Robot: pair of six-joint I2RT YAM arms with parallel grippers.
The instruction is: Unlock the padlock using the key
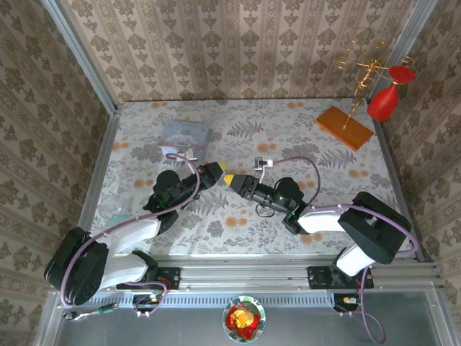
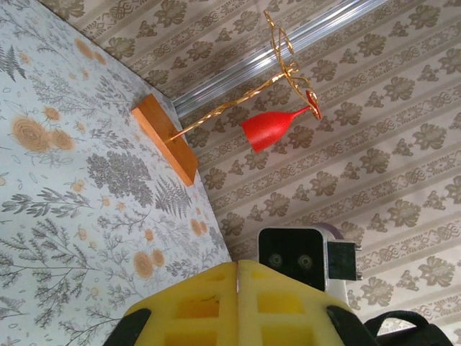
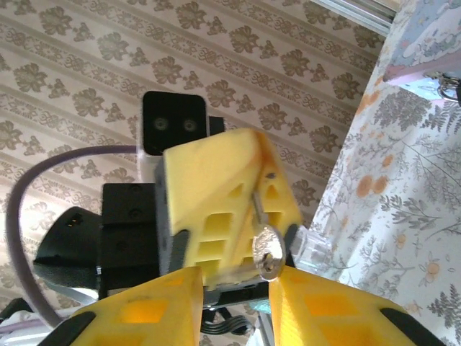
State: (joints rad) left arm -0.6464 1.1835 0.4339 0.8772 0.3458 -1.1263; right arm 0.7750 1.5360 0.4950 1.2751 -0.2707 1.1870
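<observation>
1. Near: key (image 3: 267,259) is pinched in closed L gripper (image 1: 214,170); its head is stuck out between parted jaws of R gripper (image 1: 230,179), ungripped.
2. Padlock can't be told for sure, so unlocking is judged not begun.
3. Blue tin (image 1: 185,133) is seen beyond L arm and wooden stand (image 1: 343,127) far R; nothing is judged in the way.

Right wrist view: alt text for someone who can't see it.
A small silvery metal piece, probably the key, sits between the right gripper's yellow fingers, by the left gripper's shut fingers. Patterned wallpaper behind, floral tablecloth at right.
</observation>
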